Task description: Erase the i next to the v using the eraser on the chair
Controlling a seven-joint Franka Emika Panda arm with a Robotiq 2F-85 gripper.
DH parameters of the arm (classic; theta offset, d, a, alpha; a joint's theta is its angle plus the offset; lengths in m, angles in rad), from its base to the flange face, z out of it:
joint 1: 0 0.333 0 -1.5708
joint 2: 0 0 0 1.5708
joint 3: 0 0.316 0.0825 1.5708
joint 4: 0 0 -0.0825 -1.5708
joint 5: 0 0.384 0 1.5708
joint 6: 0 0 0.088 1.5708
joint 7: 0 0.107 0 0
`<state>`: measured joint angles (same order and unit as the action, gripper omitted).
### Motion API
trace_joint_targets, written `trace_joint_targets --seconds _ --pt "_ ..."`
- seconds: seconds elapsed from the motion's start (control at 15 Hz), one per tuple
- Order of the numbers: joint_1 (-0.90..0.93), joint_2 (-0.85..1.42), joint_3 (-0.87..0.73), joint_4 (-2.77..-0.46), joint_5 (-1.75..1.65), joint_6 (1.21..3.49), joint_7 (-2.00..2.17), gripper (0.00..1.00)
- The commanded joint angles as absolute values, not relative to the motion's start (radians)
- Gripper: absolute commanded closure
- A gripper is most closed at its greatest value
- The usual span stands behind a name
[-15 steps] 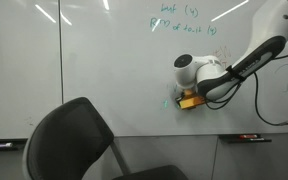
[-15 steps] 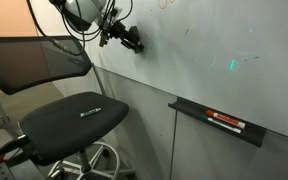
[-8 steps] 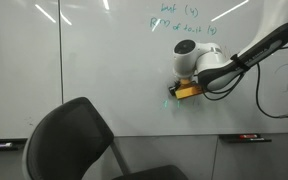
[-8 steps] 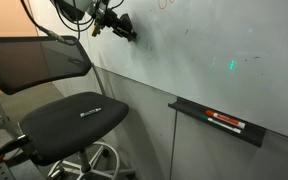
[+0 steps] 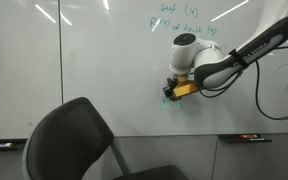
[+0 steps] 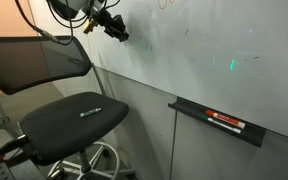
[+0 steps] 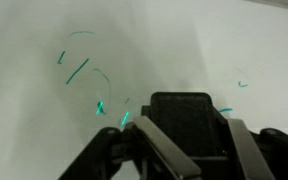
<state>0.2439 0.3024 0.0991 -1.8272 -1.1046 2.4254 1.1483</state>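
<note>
The gripper (image 7: 189,132) is clamped on a blocky black eraser (image 7: 184,105) against the glossy whiteboard (image 5: 94,70). The matte, curved chair (image 5: 69,140) stands below, with a dark tray (image 6: 192,114) nearby.

glossy smooth whiteboard (image 5: 104,75); matt black chair (image 5: 74,140) back.

A whiteboard (image 5: 84,70) covers the wall in both exterior views. Teal lines of words (image 5: 184,20) run across its top. Small teal strokes (image 7: 77,70) sit lower, close to where the eraser (image 5: 185,89) meets its face. A dark tray (image 6: 184,107) under the board holds markers (image 6: 225,122) lying along it.
</note>
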Motion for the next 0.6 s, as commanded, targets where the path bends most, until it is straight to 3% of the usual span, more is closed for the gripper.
trace_joint_targets --seconds 0.0,0.53 --pt "0.220 0.290 0.134 -1.834 -0.965 2.411 0.922 0.68" --pt "0.246 0.290 0.114 -1.762 -0.671 2.222 0.594 0.68"
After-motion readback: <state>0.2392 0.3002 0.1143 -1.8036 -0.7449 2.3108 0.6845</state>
